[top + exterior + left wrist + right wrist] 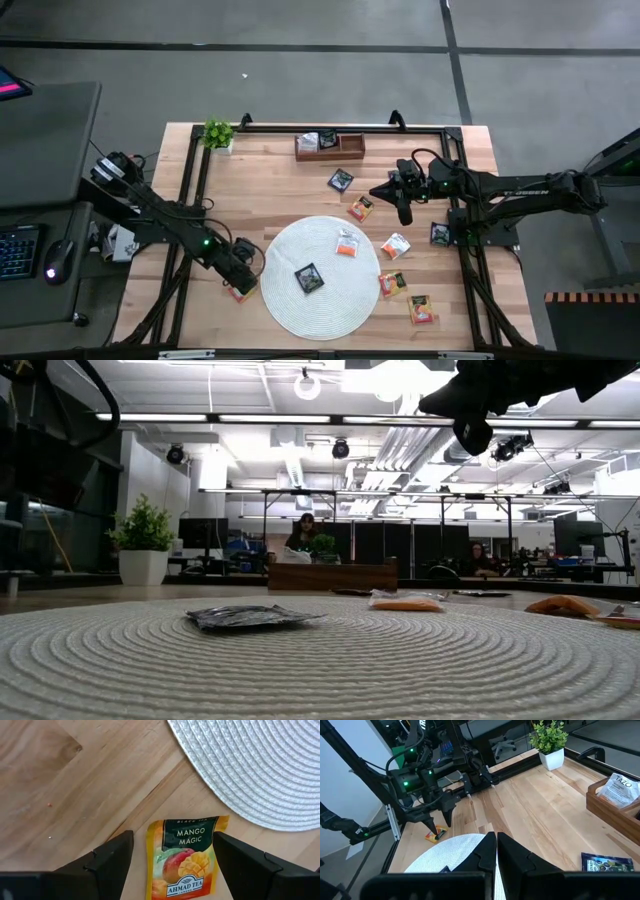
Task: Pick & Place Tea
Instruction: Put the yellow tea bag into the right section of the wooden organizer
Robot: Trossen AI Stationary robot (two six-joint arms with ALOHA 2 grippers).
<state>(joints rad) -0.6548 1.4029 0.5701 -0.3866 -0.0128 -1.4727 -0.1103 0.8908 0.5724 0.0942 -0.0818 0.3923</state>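
Observation:
Several small tea sachets lie flat on the table and the mat. A red-orange and yellow one (182, 862) lies on the wood beside the round white mat's (330, 300) left edge. My left gripper (174, 839) is open, low over this sachet (434, 836), one finger beside it with a gap and the other's tip over its edge. A black sachet (309, 278) and a white-and-orange one (347, 243) rest on the mat. My right gripper (496, 847) is shut and empty, raised above the table right of centre (402, 200).
The wooden tray (345, 150) stands at the far edge with sachets (620, 787) in it, a potted plant (218, 133) to its left. More sachets (340, 180) (396, 245) (421, 308) lie scattered right of the mat. A black frame rail (195, 190) borders the table.

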